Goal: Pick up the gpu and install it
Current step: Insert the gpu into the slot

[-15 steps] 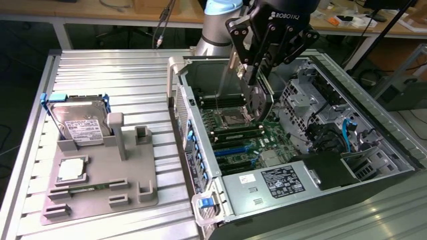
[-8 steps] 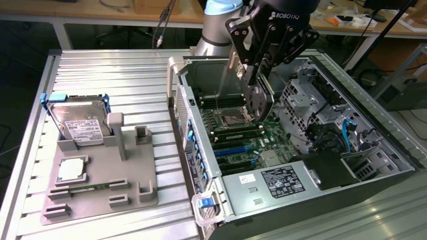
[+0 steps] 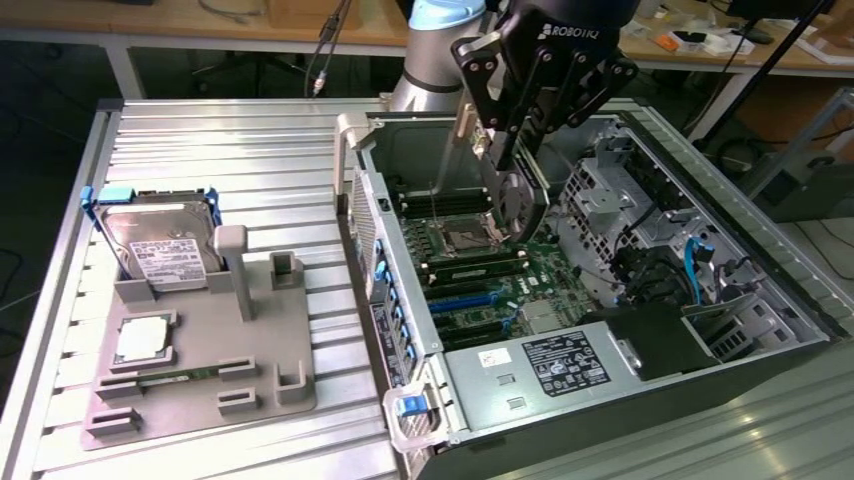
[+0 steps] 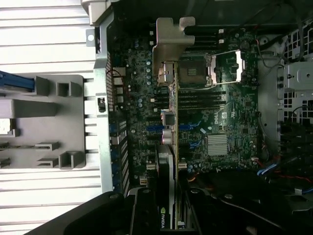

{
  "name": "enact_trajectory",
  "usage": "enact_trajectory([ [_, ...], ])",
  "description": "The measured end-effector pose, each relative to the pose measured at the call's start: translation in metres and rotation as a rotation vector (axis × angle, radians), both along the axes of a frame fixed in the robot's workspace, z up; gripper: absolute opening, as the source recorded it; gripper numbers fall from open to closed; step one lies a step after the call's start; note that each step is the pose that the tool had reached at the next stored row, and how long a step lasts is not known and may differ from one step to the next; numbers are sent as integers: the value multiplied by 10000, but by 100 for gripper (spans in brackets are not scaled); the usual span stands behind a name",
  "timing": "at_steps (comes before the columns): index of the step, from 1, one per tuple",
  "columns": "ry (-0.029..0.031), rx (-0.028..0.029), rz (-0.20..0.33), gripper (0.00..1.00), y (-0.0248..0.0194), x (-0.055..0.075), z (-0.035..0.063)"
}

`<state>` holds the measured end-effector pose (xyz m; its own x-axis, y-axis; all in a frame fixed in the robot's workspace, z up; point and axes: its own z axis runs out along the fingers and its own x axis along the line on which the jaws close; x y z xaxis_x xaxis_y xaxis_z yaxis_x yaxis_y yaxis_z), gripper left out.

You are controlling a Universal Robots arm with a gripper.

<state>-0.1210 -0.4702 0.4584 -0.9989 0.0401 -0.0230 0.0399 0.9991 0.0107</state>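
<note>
The black end effector [image 3: 514,150] is gripping the gpu [image 3: 523,195], a flat green circuit card with a black cooler shroud and a silver metal end bracket. Its jaws are standing narrow, one finger pressing on each broad face near the card's upper edge. In the wrist view the end effector [image 4: 168,208] is flanking the gpu [image 4: 168,127], which is showing edge-on with its bracket pointing away from the camera.

The gpu is hanging on edge inside the open black and silver computer case [image 3: 378,215], above the green motherboard [image 3: 494,280] and around the processor socket. It is looking clear of the board rather than seated in a slot.

The case is lying by the edge of the ribbed metal worktop [image 3: 227,150] at the exterior view's right. A grey plastic parts holder [image 3: 267,340] is sitting towards the opposite edge, with a silver hard drive [image 3: 160,245] leaning in it.

The card is probably stiff and fairly light, but fragile. The contact strip on the lower edge, the fan and the small soldered parts are best left untouched. The shroud and bare board margins are looking like the safest places to pinch, across the thickness and near the middle of the length, so the card is not tilting. The smooth shroud may be slippery.
</note>
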Motion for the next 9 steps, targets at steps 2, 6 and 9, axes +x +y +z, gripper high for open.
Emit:
enact_trajectory([
  [2, 0, -1, 33, 27, 0, 0, 0],
  [6, 1, -1, 102, 27, 0, 0, 1],
  [9, 1, -1, 168, 27, 0, 0, 0],
])
